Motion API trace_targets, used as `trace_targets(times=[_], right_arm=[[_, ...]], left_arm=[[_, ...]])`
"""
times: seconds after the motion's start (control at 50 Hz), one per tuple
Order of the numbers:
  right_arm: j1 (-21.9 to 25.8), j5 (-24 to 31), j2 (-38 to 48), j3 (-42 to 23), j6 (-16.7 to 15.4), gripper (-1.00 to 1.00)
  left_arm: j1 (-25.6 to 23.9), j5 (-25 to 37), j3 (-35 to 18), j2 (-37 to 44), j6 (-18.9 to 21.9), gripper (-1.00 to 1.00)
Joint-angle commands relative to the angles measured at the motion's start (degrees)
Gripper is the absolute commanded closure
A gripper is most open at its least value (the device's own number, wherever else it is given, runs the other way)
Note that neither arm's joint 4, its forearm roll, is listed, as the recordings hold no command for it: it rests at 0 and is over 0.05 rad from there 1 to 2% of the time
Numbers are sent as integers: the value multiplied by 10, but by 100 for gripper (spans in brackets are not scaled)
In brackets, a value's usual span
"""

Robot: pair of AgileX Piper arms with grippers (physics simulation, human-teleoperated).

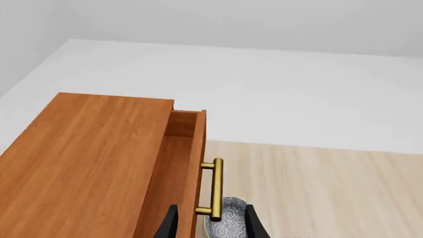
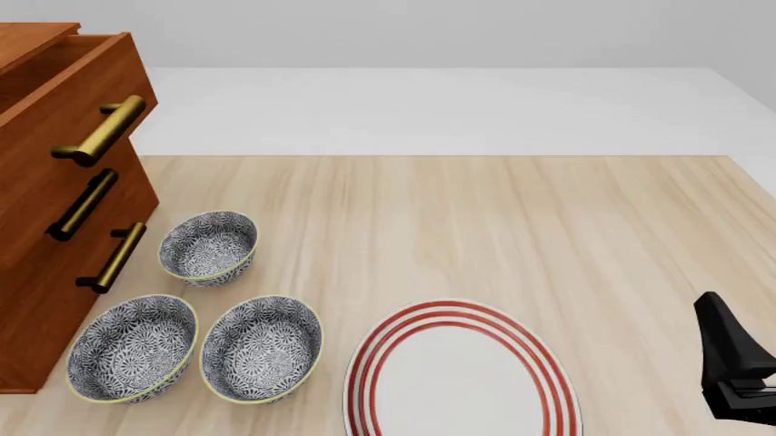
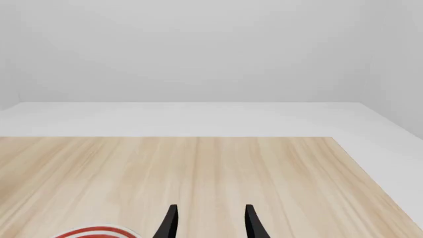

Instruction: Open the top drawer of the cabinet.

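At the table's left edge, the tall reddish-brown wooden cabinet (image 2: 49, 272) stands with its top drawer (image 2: 73, 109), the uppermost of 3 wide wooden boxes, already projecting beyond the 2 lower fronts; my left wrist camera shows a dark gap behind that drawer's front panel. My left claw (image 1: 210, 224) hovers with its 2 black fingers spread on either side of the short brass bar handle (image 1: 216, 188) on the drawer front, the bar's end lying between the tips, and I cannot tell whether either finger touches the metal. My right claw (image 3: 210, 223) sits spread over bare light-wood tabletop (image 2: 510, 227) at the near right, well apart from the cabinet and pinching nothing.

I judge the drawer a stiff, fairly heavy box that slides straight along its runners and will not flex. The bar is smooth metal and probably slippery, so the place to take hold is its middle, between the 2 posts, where a straight pull stays square.

3 patterned blue-and-white ceramic bowls (image 2: 210, 247) sit just beside the cabinet's foot, below the drawer's path, and a white plate with red rings (image 2: 455, 377) lies nearer the front edge. An arm dropping low here could knock the bowls.
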Motion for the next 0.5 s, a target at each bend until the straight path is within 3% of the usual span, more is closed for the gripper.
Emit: trace_targets(times=[0.02, 0.5], right_arm=[[0, 0, 0, 0, 0, -100], [0, 0, 0, 0, 0, -100]], left_arm=[[7, -5, 1, 12, 9, -100], [24, -38, 17, 45, 16, -100]])
